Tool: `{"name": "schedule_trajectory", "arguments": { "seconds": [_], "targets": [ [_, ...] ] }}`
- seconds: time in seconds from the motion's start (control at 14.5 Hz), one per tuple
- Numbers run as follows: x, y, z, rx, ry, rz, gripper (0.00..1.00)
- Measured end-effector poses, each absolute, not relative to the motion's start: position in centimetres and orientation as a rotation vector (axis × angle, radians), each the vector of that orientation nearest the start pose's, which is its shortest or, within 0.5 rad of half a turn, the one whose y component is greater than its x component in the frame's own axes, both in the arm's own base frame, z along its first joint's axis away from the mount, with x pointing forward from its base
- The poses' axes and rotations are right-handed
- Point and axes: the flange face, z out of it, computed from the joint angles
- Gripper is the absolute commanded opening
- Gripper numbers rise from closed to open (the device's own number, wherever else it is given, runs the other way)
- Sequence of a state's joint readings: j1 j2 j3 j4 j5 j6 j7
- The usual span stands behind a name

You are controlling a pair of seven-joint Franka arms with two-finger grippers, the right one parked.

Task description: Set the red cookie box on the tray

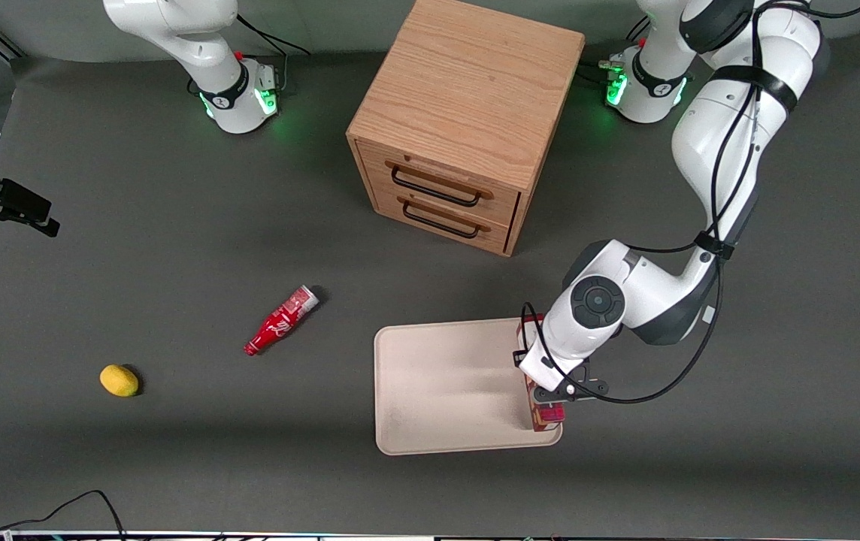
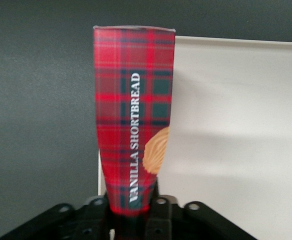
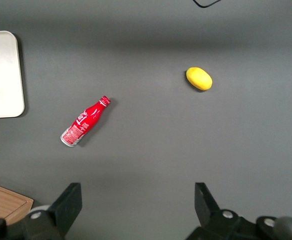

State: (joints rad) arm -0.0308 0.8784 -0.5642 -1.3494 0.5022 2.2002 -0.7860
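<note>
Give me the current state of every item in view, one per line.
red cookie box: gripped, at the tray's edge.
gripper: shut on the box, over that edge.
tray: flat, otherwise bare.
soda bottle: lying on its side.
lemon: resting on the table.
drawers: both closed.

**Red plaid on cream**

The slim red-and-dark-green tartan cookie box (image 2: pixel 134 120) carries white lettering and a tan cookie picture. The flat tray (image 1: pixel 437 391) is cream-beige. The black gripper (image 1: pixel 550 400), clamped on it, perhaps shows reddish pads.

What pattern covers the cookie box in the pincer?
Red tartan plaid on the red cookie box, clearest in the left wrist view.
</note>
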Motion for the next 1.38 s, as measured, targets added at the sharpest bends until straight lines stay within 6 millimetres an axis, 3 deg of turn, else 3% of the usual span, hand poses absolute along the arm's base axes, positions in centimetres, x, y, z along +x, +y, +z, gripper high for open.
{"name": "schedule_trajectory", "arguments": {
  "seconds": [0.21,0.41,0.62,0.83,0.97,1.1,1.38],
  "targets": [
    [67.9,-31.4,26.2,-3.202,-0.176,-0.150,1.00],
    [67.8,-31.1,28.3,-3.165,-0.207,-0.121,1.00],
    [67.2,-30.7,33.6,-3.120,-0.238,-0.119,1.00],
    [65.9,-29.2,41.6,-3.105,-0.320,-0.093,1.00],
    [64.8,-26.9,46.9,-3.079,-0.358,-0.079,1.00],
    [64.0,-23.3,51.1,-3.089,-0.344,-0.040,1.00],
    [62.3,-12.2,58.2,-3.144,-0.235,0.070,1.00]
  ]
}}
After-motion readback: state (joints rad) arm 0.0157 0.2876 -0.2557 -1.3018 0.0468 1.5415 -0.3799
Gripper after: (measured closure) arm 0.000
